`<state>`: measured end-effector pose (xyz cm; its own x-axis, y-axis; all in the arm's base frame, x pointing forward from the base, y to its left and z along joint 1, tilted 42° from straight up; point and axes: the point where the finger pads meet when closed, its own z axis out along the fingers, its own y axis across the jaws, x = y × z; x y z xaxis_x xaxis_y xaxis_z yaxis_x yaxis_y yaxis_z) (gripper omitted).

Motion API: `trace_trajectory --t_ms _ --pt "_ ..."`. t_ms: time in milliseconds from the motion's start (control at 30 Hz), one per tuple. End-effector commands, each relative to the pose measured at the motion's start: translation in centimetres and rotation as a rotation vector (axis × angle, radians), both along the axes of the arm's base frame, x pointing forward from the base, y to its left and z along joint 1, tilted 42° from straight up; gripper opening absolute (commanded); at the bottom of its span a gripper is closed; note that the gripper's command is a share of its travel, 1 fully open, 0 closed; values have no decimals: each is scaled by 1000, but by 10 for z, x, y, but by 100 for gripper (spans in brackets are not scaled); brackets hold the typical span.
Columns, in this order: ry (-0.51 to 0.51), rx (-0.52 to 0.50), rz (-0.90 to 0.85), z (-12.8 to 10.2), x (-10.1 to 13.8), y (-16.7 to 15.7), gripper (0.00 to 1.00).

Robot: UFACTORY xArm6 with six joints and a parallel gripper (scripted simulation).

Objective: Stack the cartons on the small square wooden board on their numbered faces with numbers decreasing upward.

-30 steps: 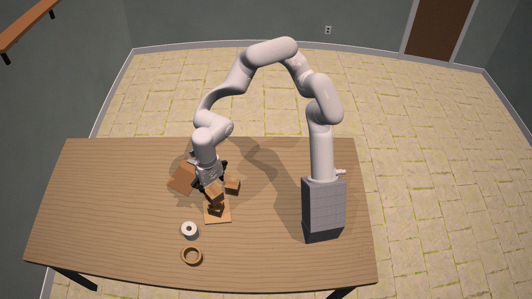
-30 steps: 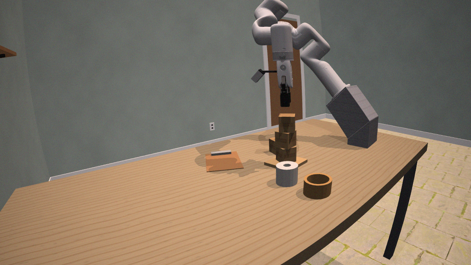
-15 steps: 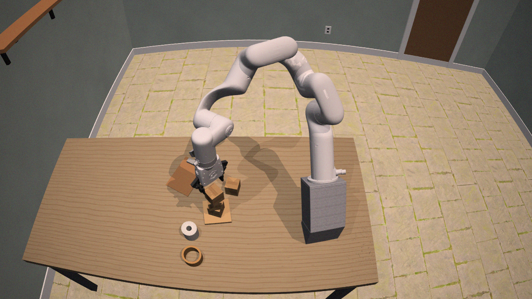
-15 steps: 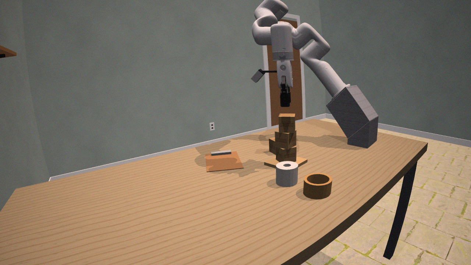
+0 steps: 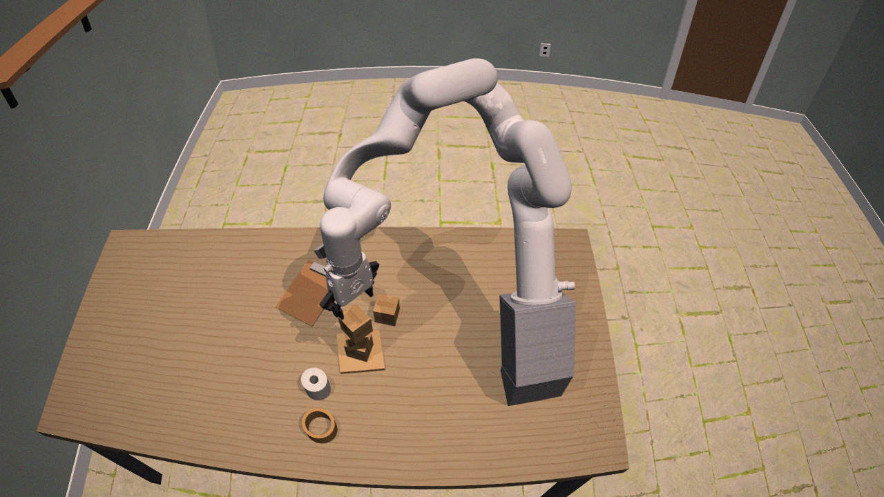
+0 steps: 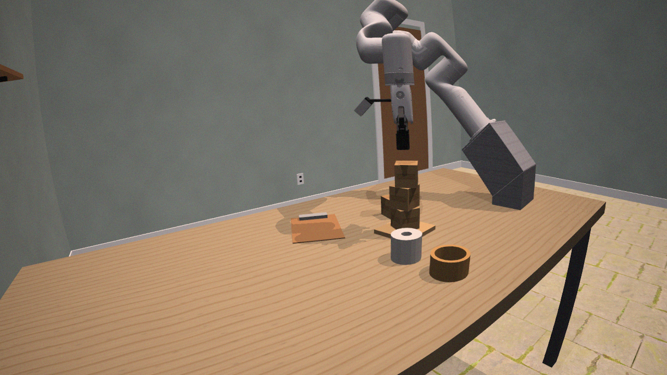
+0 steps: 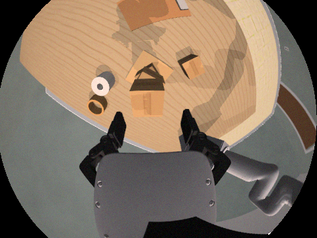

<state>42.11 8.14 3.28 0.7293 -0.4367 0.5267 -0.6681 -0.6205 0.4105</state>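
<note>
Three brown cartons stand in a column [image 6: 404,196] on the small square wooden board, each turned a little against the one below. The top carton [image 5: 356,321] also shows in the wrist view [image 7: 147,102], between and below my fingers. The fourth carton [image 5: 386,308] [image 6: 386,205] stands on the table just beside the board, behind the column, and it shows in the wrist view [image 7: 192,66]. My gripper [image 6: 402,139] [image 7: 152,117] hangs straight above the column, clear of the top carton, open and empty. No numbers are visible.
A brown clipboard [image 6: 317,227] lies on the table to the left of the board. A white roll [image 6: 406,245] and a brown ring [image 6: 449,263] stand in front of the board, near the table's front edge. The arm's grey base [image 5: 537,346] stands to the right.
</note>
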Motion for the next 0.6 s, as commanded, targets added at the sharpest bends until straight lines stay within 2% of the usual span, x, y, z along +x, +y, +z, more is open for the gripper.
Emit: trace_trajectory --t_ms 0,100,167,200,300,567 --pt "128 -26 154 36 -16 -26 100" --pt "237 -54 279 62 -37 -53 100" --pt "237 -54 279 62 -37 -53 100" --pt "290 -66 340 69 -44 -60 100" --pt "362 -84 423 80 -58 -75 100" --pt "377 -88 439 82 -60 -78 100"
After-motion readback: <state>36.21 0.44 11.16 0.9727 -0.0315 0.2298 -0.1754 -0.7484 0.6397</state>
